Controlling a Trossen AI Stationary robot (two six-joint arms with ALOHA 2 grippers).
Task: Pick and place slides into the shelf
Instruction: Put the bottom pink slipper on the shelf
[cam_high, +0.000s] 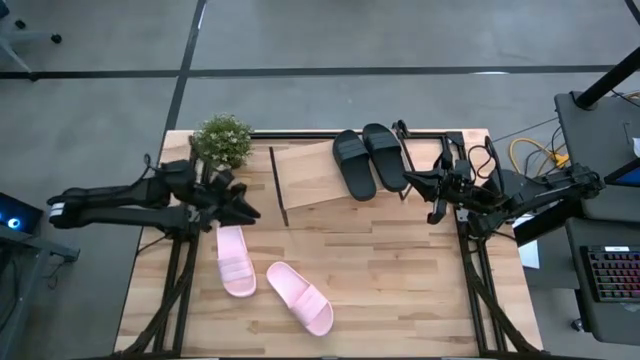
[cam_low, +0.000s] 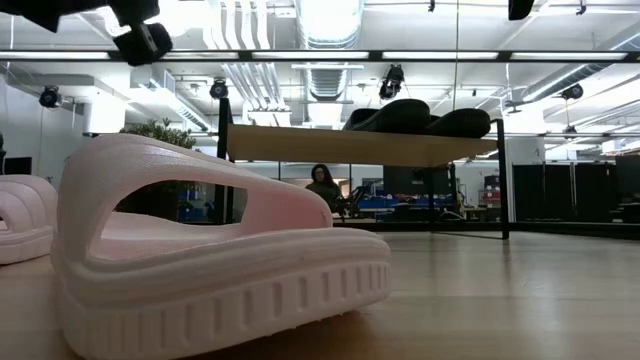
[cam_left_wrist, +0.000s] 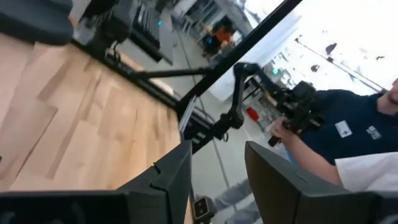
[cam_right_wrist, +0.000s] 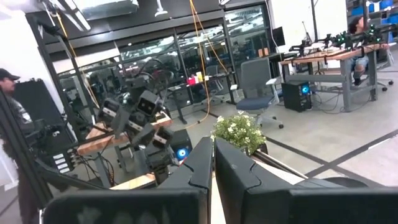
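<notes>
Looking down from the high view, we see the shelf at the upper centre of the tabletop, with the black pair of slides resting side by side on its right half. The pale pink pair lies on the tabletop at lower centre-left: one pink slide points down the frame, the other pink slide sits just beside it, angled toward the lower right. We find the left gripper at centre-left, just above the first pink slide and beside a potted plant; in its wrist view its jaws stand parted with nothing between them. The right gripper waits at the right, just beside the shelf's right end, its jaws closed on nothing. In the low view, a pink slide fills the left foreground, and the black pair sits atop the shelf board behind it.
</notes>
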